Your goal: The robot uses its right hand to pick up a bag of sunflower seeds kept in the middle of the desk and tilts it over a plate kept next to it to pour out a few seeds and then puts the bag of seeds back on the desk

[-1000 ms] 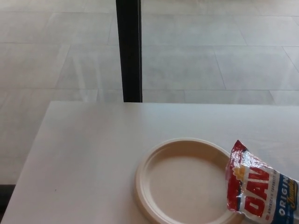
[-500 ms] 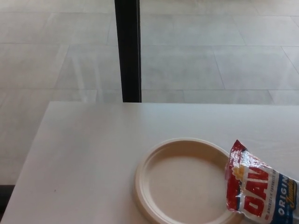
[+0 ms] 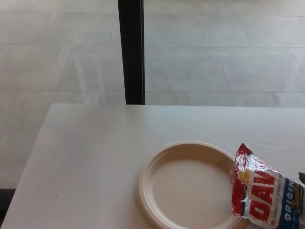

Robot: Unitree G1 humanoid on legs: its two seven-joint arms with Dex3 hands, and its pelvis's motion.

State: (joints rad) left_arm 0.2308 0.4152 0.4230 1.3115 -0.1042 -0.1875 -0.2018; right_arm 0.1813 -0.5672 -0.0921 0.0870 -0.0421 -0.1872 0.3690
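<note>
Pick-up not yet begun: sunflower seed bag (image 3: 263, 194) lies at the paper plate's (image 3: 151, 168) right edge, overlapping its rim; plate empty; neither hand identifiable, finger state unknown; right hand must reach the bag.

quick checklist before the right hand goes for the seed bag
1. Bag of seeds on the desk, within view: ok.
2. Bag free of any hand: ok.
3. Plate next to the bag, on its left: ok.
4. Plate holds no seeds yet, ready for pouring: ok.
5. Bag's lower left corner overlaps the plate rim, may nudge it on lifting: not ok.
6. Right hand position and state: cannot tell; only a dark sliver shows at the right edge.
</note>
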